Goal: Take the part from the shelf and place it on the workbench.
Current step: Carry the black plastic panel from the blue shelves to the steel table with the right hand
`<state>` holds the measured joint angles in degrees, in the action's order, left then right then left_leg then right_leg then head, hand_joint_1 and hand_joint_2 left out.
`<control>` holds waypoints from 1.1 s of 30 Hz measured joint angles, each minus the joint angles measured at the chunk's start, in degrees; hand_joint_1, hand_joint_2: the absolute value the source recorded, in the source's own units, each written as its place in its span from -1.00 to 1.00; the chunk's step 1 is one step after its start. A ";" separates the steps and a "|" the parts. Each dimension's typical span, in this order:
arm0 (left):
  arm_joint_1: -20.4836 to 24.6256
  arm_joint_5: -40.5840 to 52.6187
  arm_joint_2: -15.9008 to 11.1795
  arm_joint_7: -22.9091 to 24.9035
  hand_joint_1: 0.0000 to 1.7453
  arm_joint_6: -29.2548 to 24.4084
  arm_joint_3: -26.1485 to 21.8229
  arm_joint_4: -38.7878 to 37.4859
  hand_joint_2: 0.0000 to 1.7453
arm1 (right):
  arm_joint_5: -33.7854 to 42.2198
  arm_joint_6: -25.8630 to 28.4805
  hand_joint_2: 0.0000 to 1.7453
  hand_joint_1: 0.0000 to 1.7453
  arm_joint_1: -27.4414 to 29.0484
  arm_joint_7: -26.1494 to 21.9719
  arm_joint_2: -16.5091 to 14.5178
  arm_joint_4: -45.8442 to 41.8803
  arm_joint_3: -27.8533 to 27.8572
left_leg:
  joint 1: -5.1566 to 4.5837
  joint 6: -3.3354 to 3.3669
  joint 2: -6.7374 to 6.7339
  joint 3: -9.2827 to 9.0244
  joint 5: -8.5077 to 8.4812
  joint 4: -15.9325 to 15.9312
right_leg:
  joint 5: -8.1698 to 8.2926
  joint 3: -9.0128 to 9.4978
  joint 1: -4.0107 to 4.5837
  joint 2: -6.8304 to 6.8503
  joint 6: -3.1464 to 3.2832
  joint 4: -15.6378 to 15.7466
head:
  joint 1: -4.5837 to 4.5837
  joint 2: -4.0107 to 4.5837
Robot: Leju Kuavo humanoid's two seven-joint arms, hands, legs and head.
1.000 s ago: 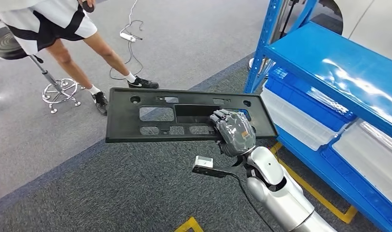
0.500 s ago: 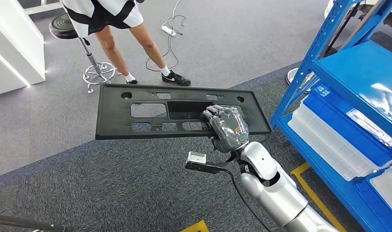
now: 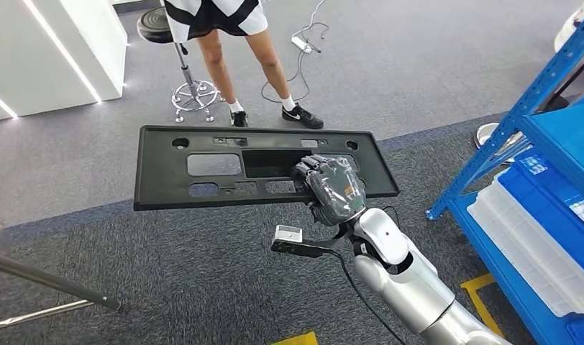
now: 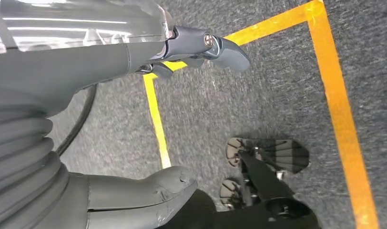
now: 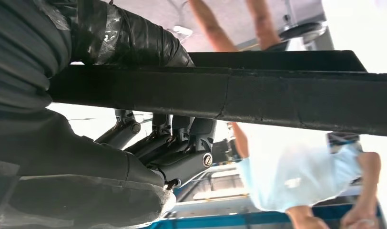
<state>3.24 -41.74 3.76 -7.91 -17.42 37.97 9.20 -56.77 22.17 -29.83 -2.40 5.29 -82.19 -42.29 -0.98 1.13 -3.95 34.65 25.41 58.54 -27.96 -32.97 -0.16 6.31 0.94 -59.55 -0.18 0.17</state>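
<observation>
— How many parts has it got?
— One black part [image 3: 224,167], flat in the air over the carpet, the right hand [image 3: 331,188] clamped on its near edge.
— And the left hand [image 4: 101,119]?
— Hanging over the floor, fingers apart, holding nothing.
— Anyone about?
— One person [image 3: 231,43] by one stool [image 3: 175,50]; one blue shelf [image 3: 541,180] to the right.

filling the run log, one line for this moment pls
right robot hand: grips black part | left robot hand: holds nothing | blue shelf: at right
</observation>
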 joint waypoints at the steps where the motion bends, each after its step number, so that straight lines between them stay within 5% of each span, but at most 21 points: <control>1: -0.07 -0.04 -0.01 0.01 -1.00 0.00 -0.02 0.00 1.00 | 0.04 -0.02 1.00 1.00 -0.15 0.00 0.00 0.01 -0.18 | -0.08 0.23 0.72 0.02 -0.14 -0.20 | -0.06 0.16 0.03 0.66 -0.30 0.10 | -0.01 0.00; 2: -0.18 -0.03 0.00 0.02 -1.00 0.00 -0.02 0.00 1.00 | 0.07 -0.01 1.00 1.00 -0.25 0.01 0.03 -0.01 -0.36 | 0.16 0.43 1.41 -0.15 -0.35 -0.55 | -0.25 0.33 0.01 0.80 -0.61 0.04 | 0.01 0.00; 4: -0.24 0.23 0.08 0.13 -1.00 -0.05 -0.03 0.00 1.00 | 0.34 0.19 1.00 1.00 -0.34 0.04 0.47 -0.21 -0.60 | 0.66 0.94 2.69 -0.62 -0.83 -1.40 | -1.61 -0.20 -0.14 -1.72 -1.20 -1.80 | 0.04 0.00; 6: -0.02 0.69 0.18 0.35 -1.00 -0.26 -0.01 0.00 1.00 | 1.11 0.62 1.00 1.00 -0.05 -0.07 1.78 -0.75 -0.62 | 0.92 1.33 3.95 -0.81 -1.04 -1.73 | -4.85 -3.21 -0.33 -5.28 -1.58 -8.06 | 0.07 0.00; 8: 0.19 0.97 0.21 0.47 -1.00 -0.49 0.03 0.03 1.00 | 2.11 1.05 1.00 1.00 0.83 -0.53 3.89 -1.55 -0.56 | 0.95 1.47 5.60 -0.78 -1.00 -1.59 | -7.09 -6.84 -0.47 -6.22 -1.90 -14.73 | 0.07 0.00; 9: 0.19 1.04 0.21 0.46 -1.00 -0.56 0.04 0.05 1.00 | 2.59 1.23 1.00 1.00 1.36 -0.83 5.05 -1.98 -0.50 | 0.98 1.43 6.54 -0.79 -0.95 -1.43 | -6.60 -7.60 -0.58 -6.30 -2.03 -15.62 | 0.07 0.00; 11: 0.13 1.06 0.24 0.39 -1.00 -0.64 0.06 0.11 1.00 | 3.40 1.47 1.00 1.00 2.20 -1.36 7.09 -2.90 -0.28 | 1.10 1.16 8.28 -0.78 -0.67 -0.85 | -2.58 -5.88 -0.86 -6.82 -2.18 -10.77 | 0.07 0.00; 13: 0.15 1.02 0.25 0.31 -1.00 -0.66 0.06 0.13 1.00 | 4.07 1.75 1.00 1.00 2.56 -1.86 8.84 -3.78 -0.01 | 1.17 0.67 9.60 -0.41 -0.16 0.08 | 0.63 -2.96 -1.24 -9.14 -2.27 -3.83 | 0.07 0.00; 15: 0.19 0.92 0.23 0.33 -1.00 -0.65 0.06 0.13 1.00 | 4.51 1.95 1.00 1.00 2.90 -2.27 9.97 -4.49 0.15 | 1.14 0.17 10.48 0.15 0.07 0.60 | 1.10 -2.05 -1.29 -10.40 -2.08 -1.41 | 0.04 0.00; 17: 0.02 0.72 0.12 0.49 -1.00 -0.62 0.06 0.13 1.00 | 4.78 1.99 1.00 1.00 3.21 -2.57 10.52 -4.92 0.33 | 1.21 -0.36 11.13 0.50 0.04 0.59 | 1.26 -2.03 -1.17 -9.24 -1.45 -1.20 | 0.03 0.00; 19: -0.18 0.57 0.02 0.84 -1.00 -0.57 0.06 0.13 1.00 | 4.99 2.04 1.00 1.00 3.33 -2.75 10.89 -5.14 0.59 | 1.16 -0.97 9.07 1.31 1.17 2.21 | 1.35 -1.71 -1.24 -7.96 -0.63 -0.75 | -0.02 0.00; 21: -0.23 0.56 0.01 1.10 -1.00 -0.54 0.06 0.13 1.00 | 5.13 2.14 1.00 1.00 3.58 -2.89 11.24 -5.33 0.74 | 1.21 -1.54 5.65 4.04 4.44 8.12 | 1.28 -1.42 -1.15 -6.55 -0.05 -0.47 | -0.08 0.00; 23: -0.26 0.55 0.00 1.16 -1.00 -0.51 0.06 0.13 1.00 | 5.16 2.20 1.00 1.00 4.03 -2.99 11.51 -5.45 0.76 | 1.44 -1.89 4.43 7.56 7.28 15.16 | 1.08 -1.33 -1.00 -4.98 0.13 -0.48 | -0.08 0.00; 24: -0.30 0.54 0.00 1.16 -1.00 -0.51 0.06 0.13 1.00 | 5.16 2.21 1.00 1.00 4.26 -3.01 11.58 -5.48 0.76 | 1.48 -1.93 4.31 8.31 7.33 16.57 | 0.96 -1.25 -0.96 -4.20 0.13 -0.49 | -0.08 0.00; 26: -0.45 0.54 -0.02 1.24 -1.00 -0.50 0.06 0.13 1.00 | 5.17 2.22 1.00 1.00 4.50 -3.04 11.66 -5.54 0.76 | 1.45 -1.62 3.81 6.37 4.43 12.71 | 0.64 -0.88 -0.85 -2.73 0.03 -0.48 | -0.09 0.00; 28: -0.52 0.52 -0.17 1.57 -1.00 -0.55 0.06 0.13 1.00 | 5.18 2.31 1.00 1.00 4.54 -3.06 11.73 -5.67 0.84 | 0.88 -0.62 1.09 2.08 1.06 4.54 | 0.23 -0.28 -0.64 -1.36 -0.26 -0.43 | -0.09 0.00; 30: -0.49 0.50 -0.34 2.09 -1.00 -0.66 0.06 0.13 1.00 | 5.29 2.60 1.00 1.00 4.70 -3.09 11.90 -5.77 0.93 | 0.16 0.28 -0.84 0.04 0.10 0.46 | -0.07 0.13 -0.48 -0.08 -0.78 -0.31 | -0.09 0.00; 33: -0.74 0.51 -0.46 2.84 -1.00 -0.92 0.06 0.13 1.00 | 5.59 3.30 1.00 1.00 5.47 -3.36 12.11 -5.79 1.06 | 0.16 0.84 1.07 -0.28 -0.15 -0.46 | -0.45 0.90 -0.45 0.98 -1.72 0.03 | -0.07 0.00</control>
<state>2.50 -41.23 3.29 -5.07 -18.34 38.03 9.33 -51.18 25.47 -24.36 -5.76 17.40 -87.98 -41.23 -0.82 1.97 -2.88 34.37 25.26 58.08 -28.41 -32.06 -0.61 7.29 -0.77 -59.52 -0.25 0.17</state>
